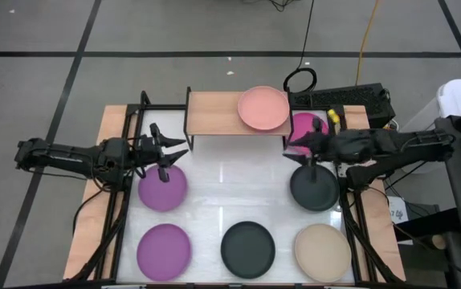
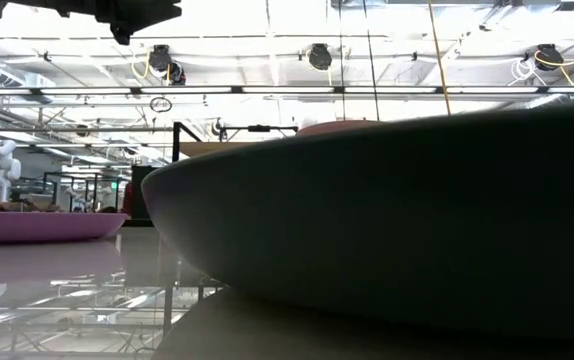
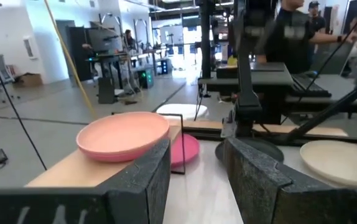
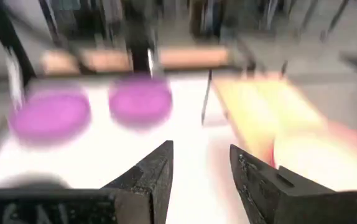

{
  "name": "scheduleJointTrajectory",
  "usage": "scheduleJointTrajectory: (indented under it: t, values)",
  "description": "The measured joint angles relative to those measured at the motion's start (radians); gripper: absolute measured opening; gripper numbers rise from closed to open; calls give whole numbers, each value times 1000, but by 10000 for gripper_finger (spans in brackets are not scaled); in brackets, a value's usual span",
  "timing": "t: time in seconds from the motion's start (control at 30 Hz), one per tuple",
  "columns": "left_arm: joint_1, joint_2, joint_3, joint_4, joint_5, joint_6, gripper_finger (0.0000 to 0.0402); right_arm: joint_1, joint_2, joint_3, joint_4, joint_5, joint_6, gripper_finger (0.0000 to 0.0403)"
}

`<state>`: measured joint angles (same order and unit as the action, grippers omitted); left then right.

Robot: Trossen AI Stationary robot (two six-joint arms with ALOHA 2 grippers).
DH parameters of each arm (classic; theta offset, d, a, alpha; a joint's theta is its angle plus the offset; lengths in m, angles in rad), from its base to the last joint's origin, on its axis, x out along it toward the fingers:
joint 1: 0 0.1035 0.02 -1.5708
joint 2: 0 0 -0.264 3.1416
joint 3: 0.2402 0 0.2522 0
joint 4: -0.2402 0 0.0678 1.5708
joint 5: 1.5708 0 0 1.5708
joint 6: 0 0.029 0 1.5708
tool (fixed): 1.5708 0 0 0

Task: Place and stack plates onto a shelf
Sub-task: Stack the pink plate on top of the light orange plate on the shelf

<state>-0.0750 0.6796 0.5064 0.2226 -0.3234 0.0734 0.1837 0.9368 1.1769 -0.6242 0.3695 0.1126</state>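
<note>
High view, left to right: the left claw [image 1: 169, 154] hangs just past the far edge of a purple plate [image 1: 163, 189], its fingers spread and empty, near the left black leg of the shelf [image 1: 214, 114]. A second purple plate [image 1: 164, 249] lies at the desk's [image 1: 230, 181] near-left corner, close to the front edge and apart from the first. Open white surface runs down the middle of the desk, between the purple plates and the dark ones, up to the shelf's front edge. The shelf stands at the far side, its light-wood top bare on the left half; a pale pink plate [image 1: 263, 108] sits on the right half, its rim reaching the shelf's front edge. A dark grey-black plate [image 1: 247, 248] lies near the front edge at centre. Right of the shelf, a magenta plate [image 1: 307, 126] lies on the desk, partly covered by the right arm. The right claw [image 1: 296, 148] hovers between that plate and another dark grey-black plate [image 1: 314, 189], fingers parted and holding nothing, close to the shelf's right leg. A beige plate [image 1: 322, 250] occupies the near-right corner, its rim close to the desk's right wooden strip.
</note>
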Motion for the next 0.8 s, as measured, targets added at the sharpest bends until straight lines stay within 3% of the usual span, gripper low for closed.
scheduleJointTrajectory:
  t: [0.23,0.37,0.6,0.8]
  values:
    - [0,1,0,-16,10,-23,156,-38,97,-31,-373,27,100,139]
    - [0,1,0,-17,10,-23,156,-79,121,-102,-466,46,210,139]
    - [0,1,0,-18,11,-27,156,-231,124,-262,-458,-4,300,139]
    - [0,1,0,-18,11,-27,156,-413,136,-393,-280,-103,180,139]
